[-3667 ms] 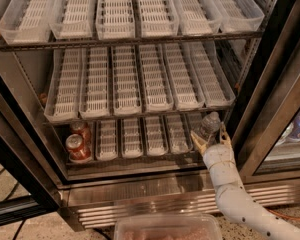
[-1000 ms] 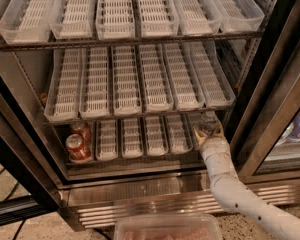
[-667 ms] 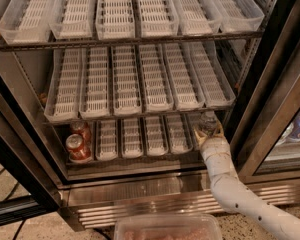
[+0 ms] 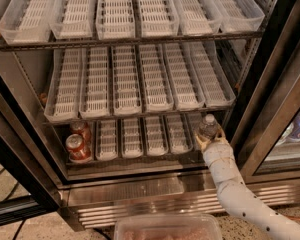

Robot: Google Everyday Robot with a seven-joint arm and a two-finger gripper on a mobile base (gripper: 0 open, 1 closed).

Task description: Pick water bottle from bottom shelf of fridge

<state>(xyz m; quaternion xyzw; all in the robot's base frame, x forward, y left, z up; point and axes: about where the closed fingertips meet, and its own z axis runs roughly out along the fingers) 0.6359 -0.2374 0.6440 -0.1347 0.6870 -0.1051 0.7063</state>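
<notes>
Bottle (image 4: 208, 123) stands upright at the right end of the bottom shelf (image 4: 135, 159) in the fridge (image 4: 130, 193), right of centre in the frame, just inside the dark door post. Only its white cap and ribbed upper body show; the lower part is hidden by the claw (image 4: 210, 137), which is closed around it, one pale finger showing on each side. Whether the base rests on the tray or is lifted clear, I can't tell from here.

The white arm (image 4: 235, 190) runs down from the claw to the lower right corner, where the frame cuts it off.

At the far left of the same shelf sit two red cans (image 4: 78, 142), one behind the other, the rear one partly hidden under the rack above. The shelf's back is lost in shadow beneath that rack.

A clear tub (image 4: 167, 227) sits at the bottom edge, cut off, its contents a blur. Behind the glass door (image 4: 285, 149) at the right, a can or two shows dimly.
</notes>
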